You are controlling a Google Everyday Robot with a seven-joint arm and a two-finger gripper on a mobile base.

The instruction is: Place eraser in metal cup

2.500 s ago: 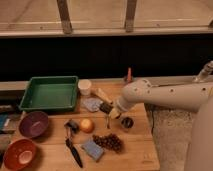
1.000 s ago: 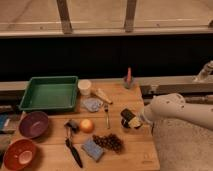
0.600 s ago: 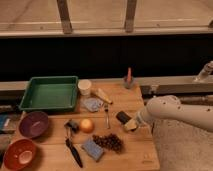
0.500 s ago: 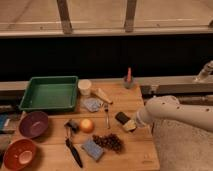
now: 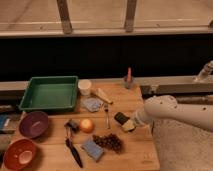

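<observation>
The small black block at the tip of my gripper (image 5: 125, 122), just above the table's right-middle, is part of the gripper itself. The gripper is at the end of the white arm (image 5: 170, 111) that reaches in from the right, and it is opening. The metal cup (image 5: 73, 125) is a tiny silver cup standing on the table just left of the orange fruit (image 5: 87, 125). It is well to the left of the gripper, with a fork (image 5: 106, 115) lying between them.
A green tray (image 5: 50, 92), white cup (image 5: 85, 87) and dark cup with a red-tipped stick (image 5: 129, 80) stand at the back. Purple bowl (image 5: 33, 123) and red bowl (image 5: 18, 154) are at the left. Black-handled utensil (image 5: 74, 150), blue-grey sponge (image 5: 92, 149) and grapes (image 5: 110, 142) lie in front.
The arm has drawn back to the right from over the table's middle. In the last second the empty gripper has shifted slightly left.
</observation>
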